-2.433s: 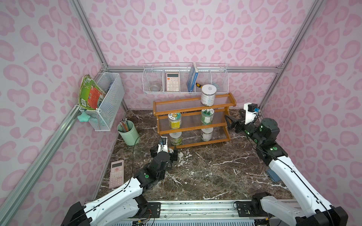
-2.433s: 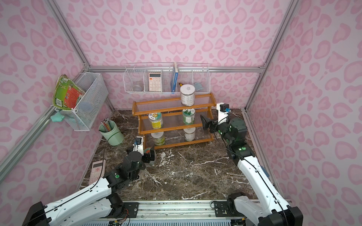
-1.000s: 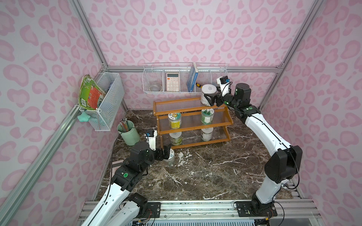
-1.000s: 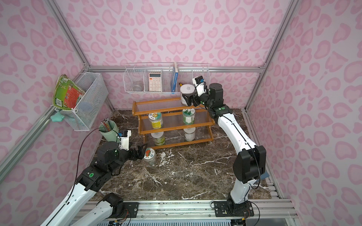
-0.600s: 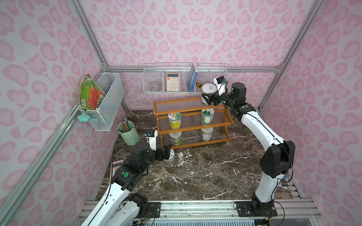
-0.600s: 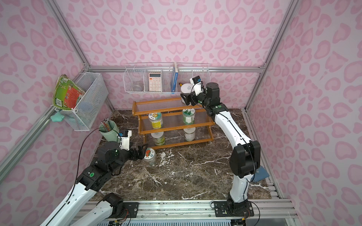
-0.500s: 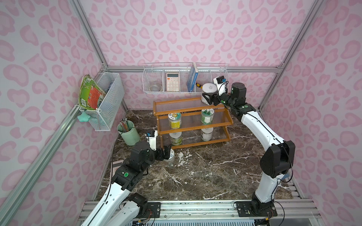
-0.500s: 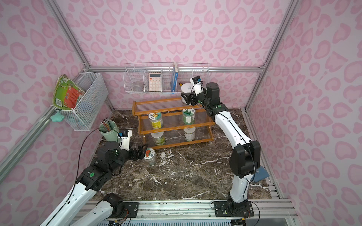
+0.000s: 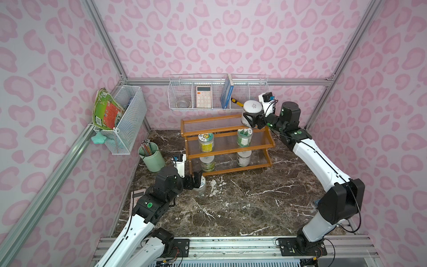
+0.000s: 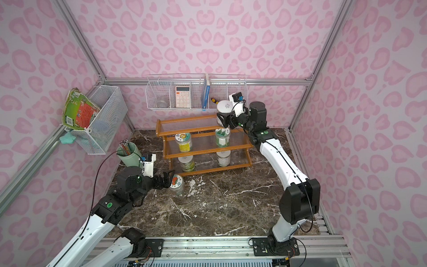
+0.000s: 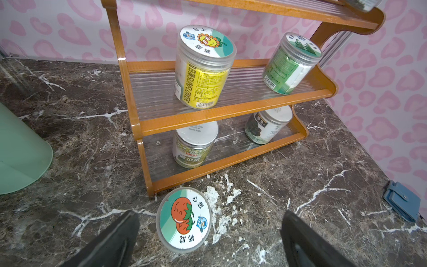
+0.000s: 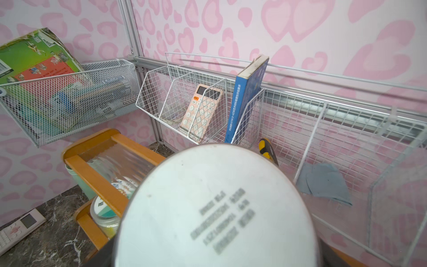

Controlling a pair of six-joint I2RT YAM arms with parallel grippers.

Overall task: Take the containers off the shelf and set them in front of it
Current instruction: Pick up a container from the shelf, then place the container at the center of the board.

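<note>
The orange-brown shelf (image 9: 231, 151) (image 11: 231, 111) stands at the back. My right gripper (image 9: 250, 120) (image 10: 223, 120) is shut on a plain white-lidded container (image 9: 253, 106) (image 12: 215, 208) at the top tier. A sunflower container (image 9: 206, 142) and a green container (image 9: 244, 137) sit on the middle tier. Two more containers (image 9: 207, 163) (image 9: 243, 158) sit on the bottom tier. A tomato-lidded container (image 9: 200, 185) (image 11: 184, 218) stands on the floor before the shelf's left end. My left gripper (image 9: 193, 180) (image 11: 209, 218) is open above and short of it without touching.
A mint-green pencil cup (image 9: 151, 159) stands left of the shelf. White wire baskets (image 9: 218, 92) (image 9: 124, 120) hang on the back and left walls, close above the top tier. A calculator (image 9: 136, 198) lies by my left arm, a blue wallet (image 11: 402, 201) at the right.
My right gripper has closed on the top-tier container, which has shifted slightly right. The left arm and the tomato-lidded container have stayed put over the last second.
</note>
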